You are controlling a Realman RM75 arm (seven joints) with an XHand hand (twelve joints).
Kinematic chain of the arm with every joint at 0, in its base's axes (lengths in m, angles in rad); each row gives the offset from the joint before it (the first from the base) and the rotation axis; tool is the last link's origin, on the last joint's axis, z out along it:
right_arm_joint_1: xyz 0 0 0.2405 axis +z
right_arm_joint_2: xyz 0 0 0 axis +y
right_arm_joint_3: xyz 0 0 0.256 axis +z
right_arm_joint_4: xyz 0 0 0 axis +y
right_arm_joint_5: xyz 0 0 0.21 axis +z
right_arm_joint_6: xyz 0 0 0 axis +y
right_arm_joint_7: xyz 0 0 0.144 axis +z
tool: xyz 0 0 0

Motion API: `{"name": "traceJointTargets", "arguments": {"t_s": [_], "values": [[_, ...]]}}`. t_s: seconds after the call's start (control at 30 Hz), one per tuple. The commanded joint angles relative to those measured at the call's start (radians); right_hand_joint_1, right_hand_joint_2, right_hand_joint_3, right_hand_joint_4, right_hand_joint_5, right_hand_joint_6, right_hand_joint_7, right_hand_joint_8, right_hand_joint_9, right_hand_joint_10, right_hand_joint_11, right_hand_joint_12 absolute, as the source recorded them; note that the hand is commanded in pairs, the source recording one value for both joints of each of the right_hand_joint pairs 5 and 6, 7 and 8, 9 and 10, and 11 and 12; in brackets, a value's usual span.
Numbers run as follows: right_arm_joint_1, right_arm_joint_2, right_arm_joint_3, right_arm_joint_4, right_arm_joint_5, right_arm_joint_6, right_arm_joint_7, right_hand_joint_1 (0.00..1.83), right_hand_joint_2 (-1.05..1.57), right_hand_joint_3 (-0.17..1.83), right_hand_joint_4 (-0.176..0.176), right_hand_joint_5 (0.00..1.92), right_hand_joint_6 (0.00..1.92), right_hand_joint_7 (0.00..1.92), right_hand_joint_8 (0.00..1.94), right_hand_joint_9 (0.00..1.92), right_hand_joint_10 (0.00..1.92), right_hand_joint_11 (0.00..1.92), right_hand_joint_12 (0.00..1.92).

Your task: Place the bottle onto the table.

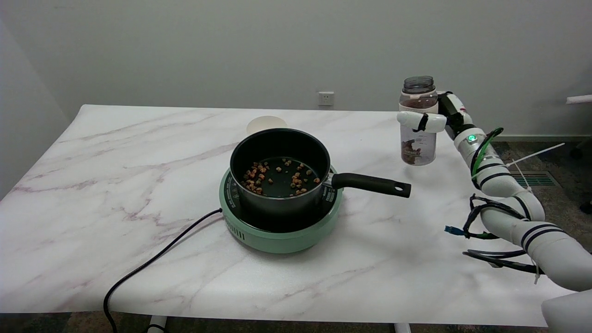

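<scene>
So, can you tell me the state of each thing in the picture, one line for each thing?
bottle: upright, lid off, nearly empty, held near the table's right edge
right hand: grips the bottle around its middle
pot: on the cooker, uncovered, small pieces of food inside
cooker: on the table, cable attached
round lid: lying flat behind the pot

Clear bottle [418, 121], no lid, brown print near bottom, upright, held over table's [138, 162] far right corner.
</scene>
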Motion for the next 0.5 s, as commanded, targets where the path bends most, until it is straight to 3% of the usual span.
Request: {"name": "traceJointTargets", "arguments": {"t_s": [0.03, 0.5], "values": [[0.059, -0.045, -0.069, -0.127, 0.371, 0.173, -0.588, 1.18, 1.35, 0.50, 0.000, 1.70, 1.70, 1.62, 1.62, 1.63, 1.63, 1.40, 1.40], [0.043, -0.049, -0.170, -0.160, 0.713, 0.298, -0.631, 1.18, 1.37, 0.48, 0.000, 1.68, 1.68, 1.63, 1.63, 1.64, 1.64, 1.39, 1.39]]}}
